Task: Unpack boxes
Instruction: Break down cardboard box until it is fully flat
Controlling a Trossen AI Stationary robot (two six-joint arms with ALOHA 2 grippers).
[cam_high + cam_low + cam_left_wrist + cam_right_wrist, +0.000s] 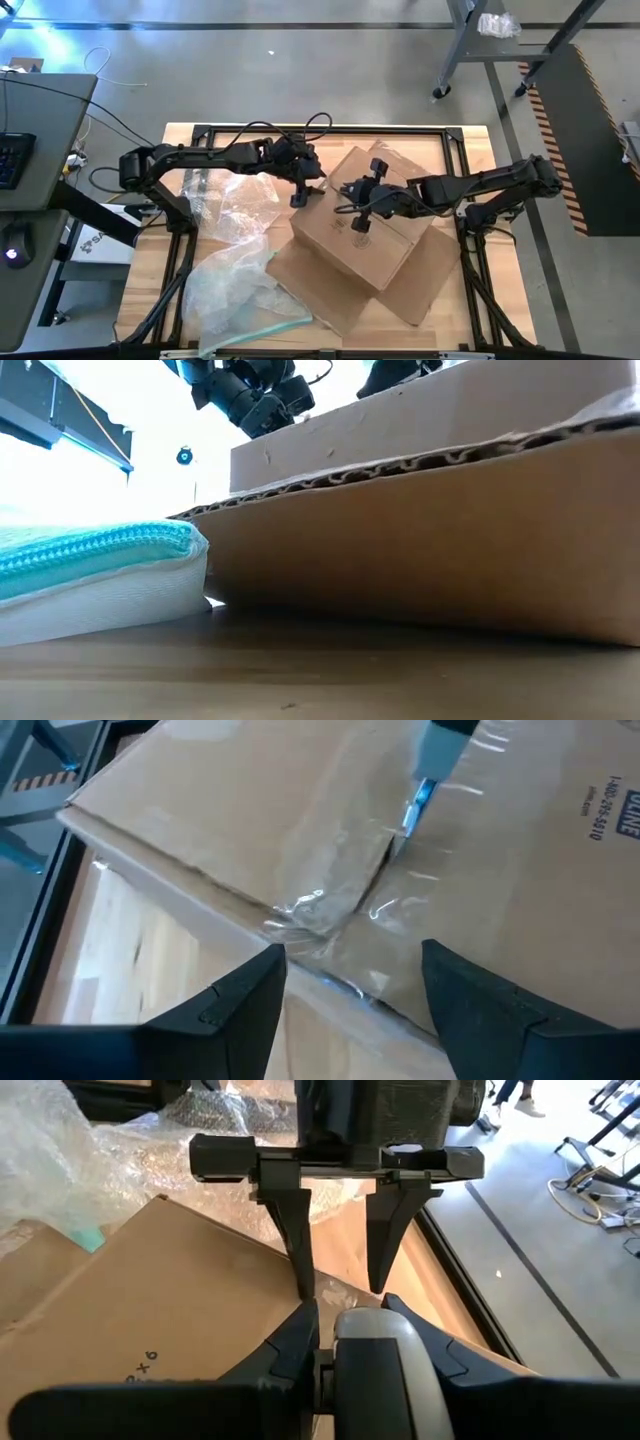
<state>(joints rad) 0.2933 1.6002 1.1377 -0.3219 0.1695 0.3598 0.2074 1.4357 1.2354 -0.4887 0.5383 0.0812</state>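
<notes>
While both arms reach in from opposite sides, the wooden bench (450,150) carries these items, largest first

Cardboard box (345,225): plain brown corrugated, at the middle of the bench, turned at an angle to its edges, lower flaps splayed outward, the near one's edge raised off the wood. Top flaps lie shut, with wrinkled clear tape (320,910) over the centre seam and down over one edge. Black printing on one top panel

Bubble wrap sheet (235,205): clear, crumpled, beside the box on the left arm's side

Plastic pouch (235,290): clear, flat, teal edge, at the front of the bench, near the splayed flap

Left gripper (300,196): at the box's top edge where the taped seam ends; jaws released, standing apart, one to each side of the seam, holding nothing

Right gripper (362,222): over the middle of the box top; jaws clenched on a grey-handled cutter (385,1370)

Cutter blade (412,812): tip set on the taped seam
</notes>
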